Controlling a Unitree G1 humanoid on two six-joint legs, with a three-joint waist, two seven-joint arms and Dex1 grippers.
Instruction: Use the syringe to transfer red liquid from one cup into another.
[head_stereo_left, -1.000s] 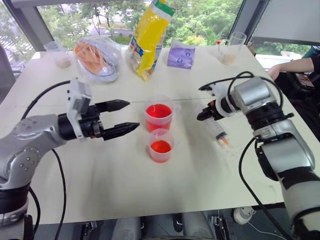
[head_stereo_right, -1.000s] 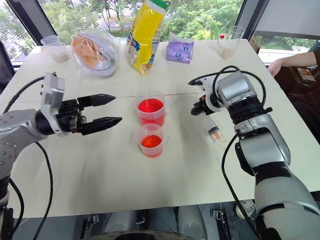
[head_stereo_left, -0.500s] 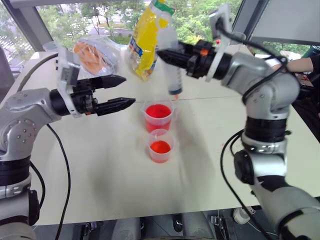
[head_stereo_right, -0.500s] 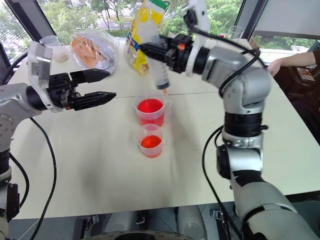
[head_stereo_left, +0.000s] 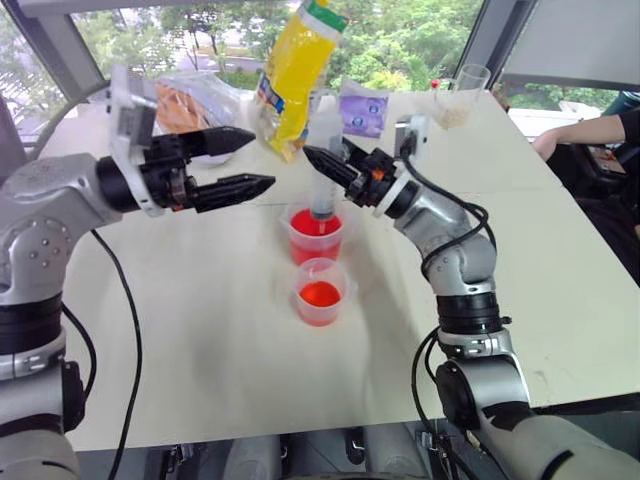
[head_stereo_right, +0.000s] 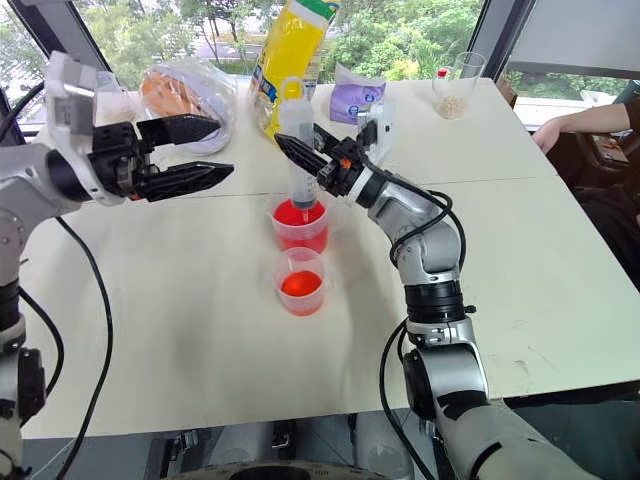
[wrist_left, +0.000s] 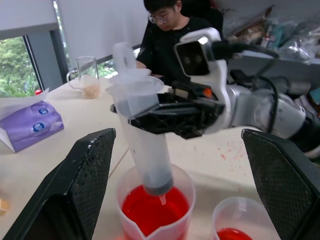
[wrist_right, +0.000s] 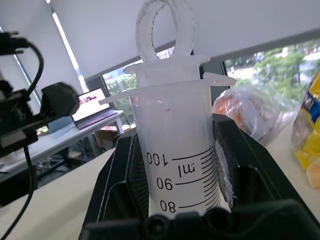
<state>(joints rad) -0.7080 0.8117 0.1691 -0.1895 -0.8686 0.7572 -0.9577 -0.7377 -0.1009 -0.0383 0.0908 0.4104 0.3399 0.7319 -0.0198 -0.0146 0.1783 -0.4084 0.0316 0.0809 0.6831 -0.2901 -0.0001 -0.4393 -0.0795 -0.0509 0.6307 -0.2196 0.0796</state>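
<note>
Here, label by label, is what we see:
Right gripper: our right gripper (head_stereo_right: 312, 163) is clamped on the syringe (head_stereo_right: 297, 150), upright, tip inside the taller cup (head_stereo_right: 300, 225) mid-worktop (head_stereo_right: 180, 300).
Left gripper: our left gripper (head_stereo_left: 238, 165) hangs wide apart and empty beside the syringe.
Smaller cup: the smaller cup (head_stereo_left: 321, 292) stands just in front of the taller one, with red liquid (head_stereo_left: 320, 294) in it.
Risk: we judge a tilted barrel could tip the cup, spilling liquid.
Views: the left wrist view shows the tip (wrist_left: 162, 199) just above the surface; the right wrist view shows the plunger ring (wrist_right: 164, 27) pushed fully in.
</note>
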